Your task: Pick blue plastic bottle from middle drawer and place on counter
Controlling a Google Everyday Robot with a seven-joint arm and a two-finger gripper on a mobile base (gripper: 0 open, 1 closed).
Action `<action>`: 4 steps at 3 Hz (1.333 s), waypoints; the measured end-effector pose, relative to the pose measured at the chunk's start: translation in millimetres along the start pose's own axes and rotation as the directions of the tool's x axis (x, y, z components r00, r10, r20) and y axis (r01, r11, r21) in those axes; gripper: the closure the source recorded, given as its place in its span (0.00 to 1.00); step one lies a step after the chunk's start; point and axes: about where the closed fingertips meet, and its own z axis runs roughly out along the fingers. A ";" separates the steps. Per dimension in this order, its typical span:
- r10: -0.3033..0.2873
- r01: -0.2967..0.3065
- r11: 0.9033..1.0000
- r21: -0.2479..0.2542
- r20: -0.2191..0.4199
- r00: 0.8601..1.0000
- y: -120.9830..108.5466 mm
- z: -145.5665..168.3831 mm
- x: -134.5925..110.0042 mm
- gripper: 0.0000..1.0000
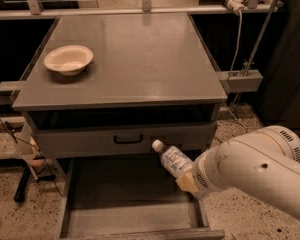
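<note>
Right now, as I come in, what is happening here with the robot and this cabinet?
The robot's arm reaches in from the right, and its end effector holds a small clear bottle with a white cap. The bottle is tilted, cap toward the upper left, lifted over the open drawer. It is not yet on the counter, where a bowl sits near the left side.
</note>
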 end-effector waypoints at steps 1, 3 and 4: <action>-0.022 0.020 0.998 0.058 0.034 0.999 -3.4 -34.6 -13.0 1.00; -0.081 0.060 0.983 0.174 0.112 0.990 -22.4 -113.4 -64.2 1.00; -0.118 0.090 0.976 0.196 0.135 0.984 -30.5 -132.3 -97.9 1.00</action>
